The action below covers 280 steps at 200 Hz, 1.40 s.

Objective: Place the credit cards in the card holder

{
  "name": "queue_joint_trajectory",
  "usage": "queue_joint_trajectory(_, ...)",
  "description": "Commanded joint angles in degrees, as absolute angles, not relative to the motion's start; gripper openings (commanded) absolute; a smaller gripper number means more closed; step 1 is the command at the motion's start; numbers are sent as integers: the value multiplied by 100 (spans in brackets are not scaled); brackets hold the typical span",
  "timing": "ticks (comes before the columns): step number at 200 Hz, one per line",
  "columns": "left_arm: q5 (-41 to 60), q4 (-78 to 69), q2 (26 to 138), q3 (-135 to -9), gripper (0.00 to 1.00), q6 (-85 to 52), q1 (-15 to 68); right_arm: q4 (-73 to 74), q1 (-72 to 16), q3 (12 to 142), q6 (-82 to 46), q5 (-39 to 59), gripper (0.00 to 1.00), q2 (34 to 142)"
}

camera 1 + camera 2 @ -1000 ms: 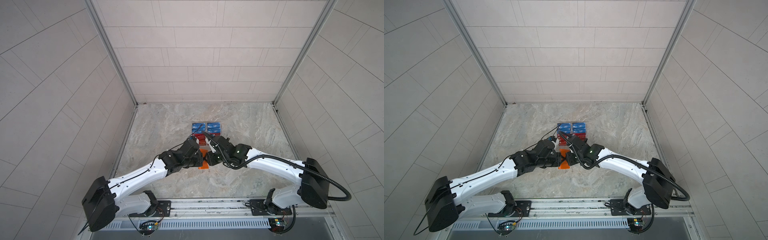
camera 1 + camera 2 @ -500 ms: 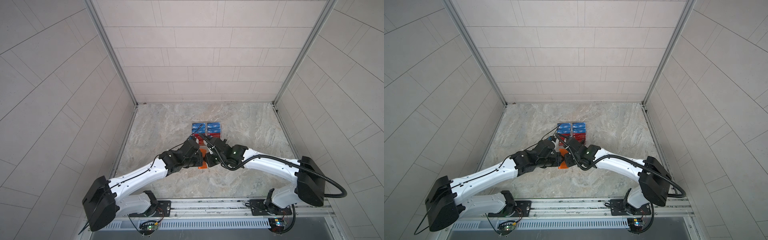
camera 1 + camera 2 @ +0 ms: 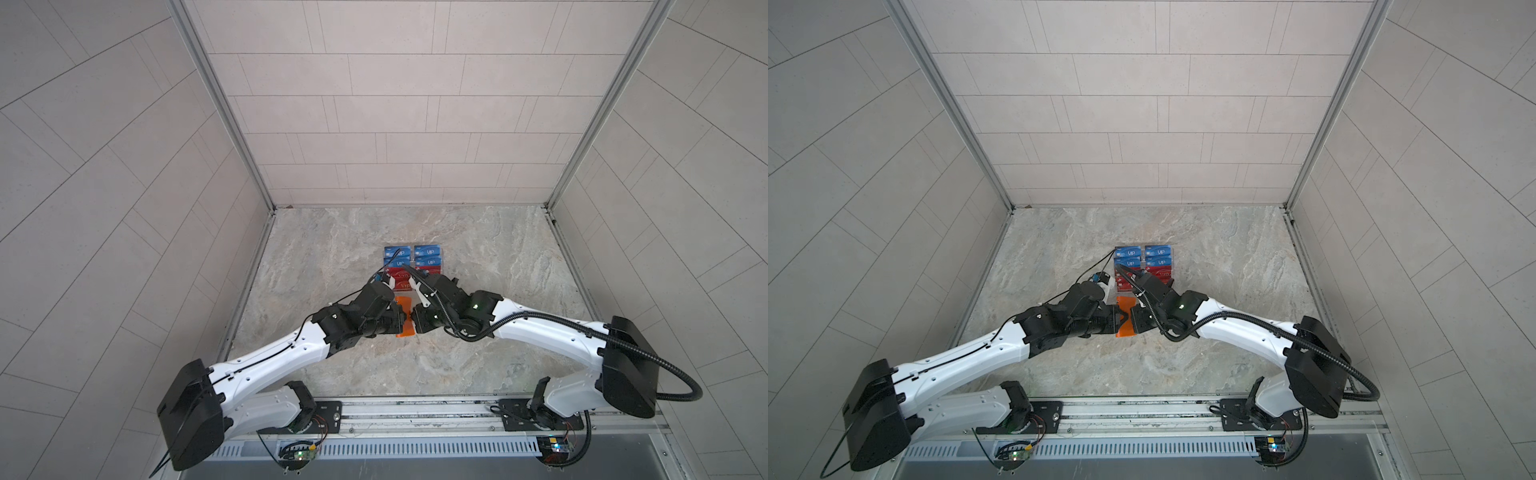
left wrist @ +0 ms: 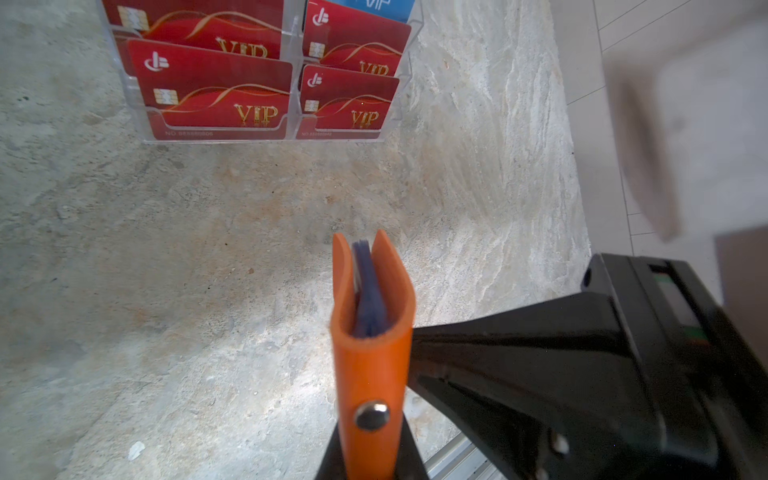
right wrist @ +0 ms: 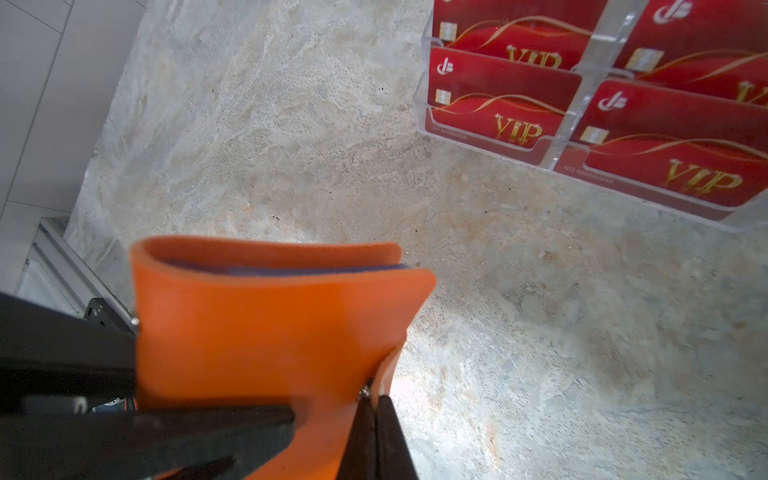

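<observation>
Clear acrylic stand (image 4: pixel 294 95) of red and blue plastic cards (image 4: pixel 212 87) stands at twelve o'clock. Folded orange leather-like card holder (image 4: pixel 370 365) is pinched by left gripper (image 4: pixel 372 467) and right gripper (image 5: pixel 374 419).

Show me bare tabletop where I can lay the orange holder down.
Bare table lies wide on either side of the card stand and along the front rail. A smaller patch separates stand and card holder. Crowded: the centre, where left gripper and right gripper clamp it.
</observation>
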<state>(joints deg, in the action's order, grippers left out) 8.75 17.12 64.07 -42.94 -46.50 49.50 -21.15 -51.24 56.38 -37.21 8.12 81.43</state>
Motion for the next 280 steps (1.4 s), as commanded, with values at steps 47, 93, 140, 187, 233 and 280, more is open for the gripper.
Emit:
queue_joint_trajectory(47, 1740, 1204, 6059, -4061, 0, -4658, 4701, -1409, -4212, 4651, -3674, 1796, 24, 7297)
queue_joint_trajectory(93, 1860, 1148, 5870, -4062, 0, -4655, 4523, -730, -3604, 4015, -3948, 2542, 57, 6413)
queue_joint_trajectory(140, 2213, 1213, 6110, -4329, 0, -4504, 4491, 300, -3585, 3837, -4308, 3399, 75, 6394)
queue_joint_trajectory(187, 2834, 477, 5873, -4143, 0, -4738, 4479, 587, -3375, 3585, -4132, 3823, 65, 6470)
queue_joint_trajectory(233, 3181, 143, 5739, -4052, 0, -4926, 4476, 1063, -2804, 2980, -4218, 4389, 48, 6177)
queue_joint_trajectory(280, 3360, 21, 5847, -4072, 0, -4978, 4513, 1524, -2738, 2752, -4333, 4915, 48, 5888)
